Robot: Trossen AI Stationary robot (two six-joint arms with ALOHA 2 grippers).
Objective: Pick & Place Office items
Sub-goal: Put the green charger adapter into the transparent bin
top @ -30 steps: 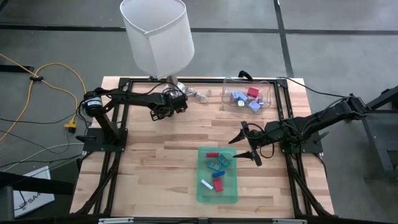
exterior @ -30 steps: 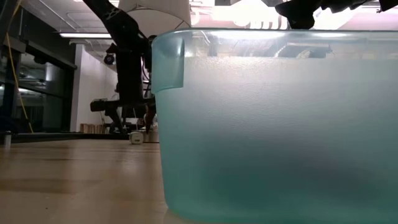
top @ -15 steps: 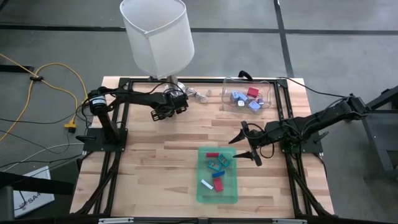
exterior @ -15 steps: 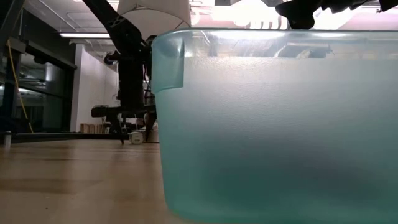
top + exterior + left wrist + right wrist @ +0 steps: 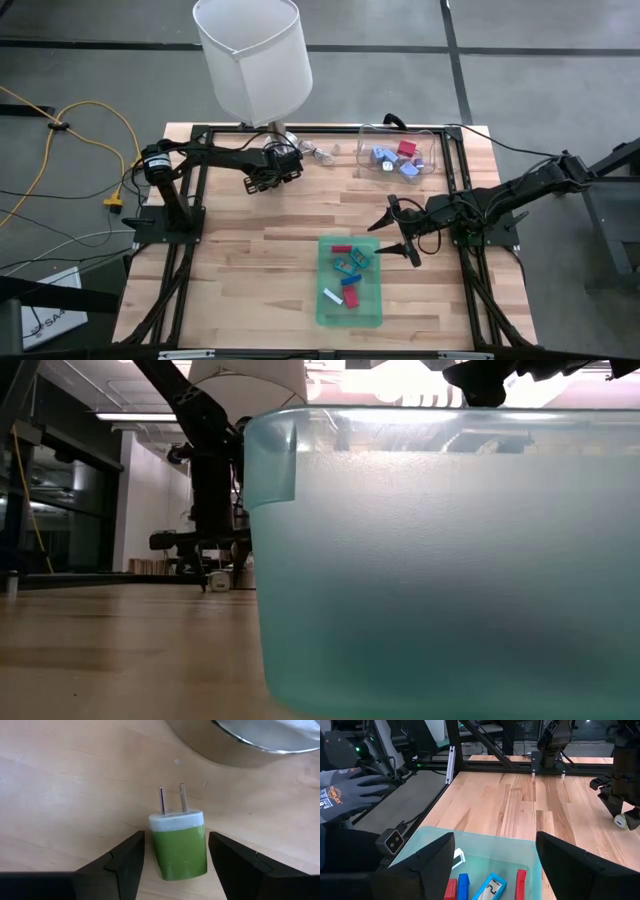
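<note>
Left wrist view: green charger between open left fingers, lamp base beyond.

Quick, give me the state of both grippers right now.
Left gripper: open, fingers straddling a green-and-white plastic plug adapter lying on the wooden table, not clamped.
Right gripper: open, empty, above the flat green translucent tray.

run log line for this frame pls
left hand: astride green charger on table, not yet gripping | right hand: open above green tray | container: some items inside
</note>
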